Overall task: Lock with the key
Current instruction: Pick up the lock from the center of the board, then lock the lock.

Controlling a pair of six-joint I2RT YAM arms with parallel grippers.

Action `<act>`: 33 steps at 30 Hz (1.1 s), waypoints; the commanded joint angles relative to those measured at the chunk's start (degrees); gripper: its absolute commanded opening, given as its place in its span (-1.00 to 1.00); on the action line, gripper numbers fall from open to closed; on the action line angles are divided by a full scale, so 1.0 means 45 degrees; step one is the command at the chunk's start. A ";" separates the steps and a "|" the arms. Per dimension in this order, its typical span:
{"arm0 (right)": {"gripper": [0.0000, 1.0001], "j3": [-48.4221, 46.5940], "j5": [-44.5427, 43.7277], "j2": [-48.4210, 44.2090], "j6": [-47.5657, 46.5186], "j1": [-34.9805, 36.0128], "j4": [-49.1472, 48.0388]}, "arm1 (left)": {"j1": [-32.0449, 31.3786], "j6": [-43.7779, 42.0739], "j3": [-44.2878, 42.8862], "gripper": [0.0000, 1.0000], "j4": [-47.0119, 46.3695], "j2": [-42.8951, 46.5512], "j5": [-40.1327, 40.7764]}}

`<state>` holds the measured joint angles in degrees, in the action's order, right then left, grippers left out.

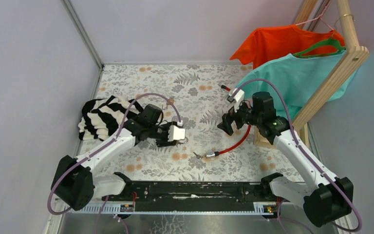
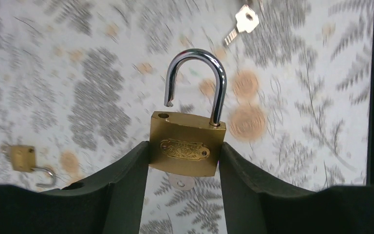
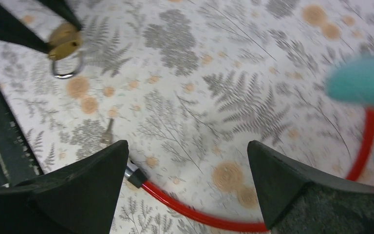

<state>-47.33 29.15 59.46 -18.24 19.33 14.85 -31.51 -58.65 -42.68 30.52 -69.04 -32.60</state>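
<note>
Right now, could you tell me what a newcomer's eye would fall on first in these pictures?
The brass padlock pinched in the left gripper, its shackle open, stands out first. Next comes the red cable curving across the fern-print table under the open right gripper. An orange T-shirt and a teal T-shirt hang on a wooden rack at far right.

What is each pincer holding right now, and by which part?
Left pincer grips the brass padlock by the two sides of its body, shackle open and free. Right pincer is open, holding nothing.
</note>
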 commanded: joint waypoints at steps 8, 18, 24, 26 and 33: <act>0.91 -0.1132 0.4797 0.0949 -0.3231 0.2367 -0.0051 | -0.0146 0.5555 -0.3084 -1.00 -0.2115 -0.0860 -0.3279; 0.78 -0.2042 0.3825 0.1548 -0.4494 0.3649 0.0741 | -0.0303 0.6316 -0.3056 -1.00 -0.2233 -0.0844 -0.3359; 0.63 -0.2374 0.3250 0.2071 -0.4737 0.4200 0.0596 | -0.0358 0.6329 -0.2978 -1.00 -0.2232 -0.0948 -0.3431; 0.55 -0.2498 0.3267 0.2284 -0.4770 0.4317 0.0685 | -0.0346 0.6369 -0.2941 -1.00 -0.2315 -0.0939 -0.3440; 0.00 -0.2039 0.3374 0.2623 -0.3995 0.4591 -0.0013 | -0.0347 0.6551 -0.2770 -1.00 -0.2674 -0.0882 -0.3374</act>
<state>-55.86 44.03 71.09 -38.09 39.27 17.93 -32.67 -30.28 -54.85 24.03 -73.49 -45.98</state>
